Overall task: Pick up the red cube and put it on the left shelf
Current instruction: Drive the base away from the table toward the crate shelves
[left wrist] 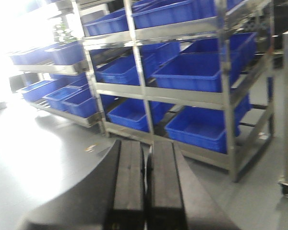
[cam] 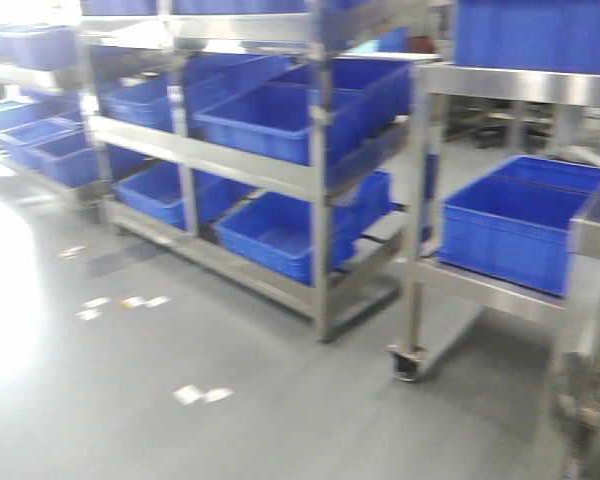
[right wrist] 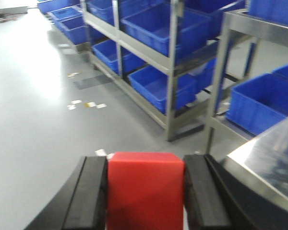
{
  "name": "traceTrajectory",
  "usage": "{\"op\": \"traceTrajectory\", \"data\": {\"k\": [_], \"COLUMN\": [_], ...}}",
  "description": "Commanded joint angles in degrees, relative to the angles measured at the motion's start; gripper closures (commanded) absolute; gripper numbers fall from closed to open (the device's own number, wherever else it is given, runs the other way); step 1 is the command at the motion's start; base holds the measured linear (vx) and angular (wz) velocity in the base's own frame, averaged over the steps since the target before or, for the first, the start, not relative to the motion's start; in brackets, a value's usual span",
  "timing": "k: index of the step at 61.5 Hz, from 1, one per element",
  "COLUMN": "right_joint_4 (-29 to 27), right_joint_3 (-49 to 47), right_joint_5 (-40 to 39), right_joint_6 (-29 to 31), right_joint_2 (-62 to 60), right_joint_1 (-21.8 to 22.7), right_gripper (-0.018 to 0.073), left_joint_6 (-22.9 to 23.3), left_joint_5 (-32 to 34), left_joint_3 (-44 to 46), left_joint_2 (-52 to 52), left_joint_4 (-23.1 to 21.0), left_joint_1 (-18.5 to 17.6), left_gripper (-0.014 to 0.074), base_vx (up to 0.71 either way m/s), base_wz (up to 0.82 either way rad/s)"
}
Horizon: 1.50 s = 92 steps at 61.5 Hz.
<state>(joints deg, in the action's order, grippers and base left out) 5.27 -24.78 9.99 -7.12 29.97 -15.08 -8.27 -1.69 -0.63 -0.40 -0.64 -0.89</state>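
Observation:
In the right wrist view my right gripper (right wrist: 145, 160) is shut on the red cube (right wrist: 145, 191), which fills the gap between the two black pads and is held above the grey floor. In the left wrist view my left gripper (left wrist: 146, 146) is shut and empty, its pads nearly touching. The left shelf (cam: 230, 160), a steel rack with dark blue crates, stands ahead in the front view; it also shows in the left wrist view (left wrist: 182, 91) and the right wrist view (right wrist: 149, 52). Neither gripper shows in the front view.
A second steel rack on castors (cam: 500, 290) holds a blue crate (cam: 515, 225) at the right. A shiny steel surface (right wrist: 273, 163) lies close to the right gripper's right side. More racks with crates (cam: 35, 140) stand far left. Grey floor with paper scraps (cam: 200, 394) lies in front.

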Motion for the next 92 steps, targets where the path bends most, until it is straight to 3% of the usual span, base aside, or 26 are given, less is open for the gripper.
{"op": "traceTrajectory", "data": {"k": [1,63,92], "right_joint_4": [0.87,0.87,0.87], "right_joint_3": [-1.68,-1.68,-1.68], "right_joint_5": [-4.54,-4.54,-4.39], "right_joint_6": [0.13,0.13,0.13], "right_joint_2": [0.15,0.15,0.38], "right_joint_1": [0.25,0.25,0.25], "right_gripper": [0.0503,0.0503,0.0503], "left_joint_6": [-0.03,-0.03,-0.03], "left_joint_5": [5.17,5.17,5.17], "left_joint_3": [-1.26,-1.26,-1.26], "left_joint_2": [-0.02,-0.02,-0.02], "left_joint_4": [-0.27,-0.27,-0.27], "left_joint_1": [-0.31,-0.31,-0.31], "left_gripper": [0.0491,0.0491,0.0491], "base_vx": [-0.18,-0.15,-0.03], "base_wz": [0.59,0.58,0.3]}}
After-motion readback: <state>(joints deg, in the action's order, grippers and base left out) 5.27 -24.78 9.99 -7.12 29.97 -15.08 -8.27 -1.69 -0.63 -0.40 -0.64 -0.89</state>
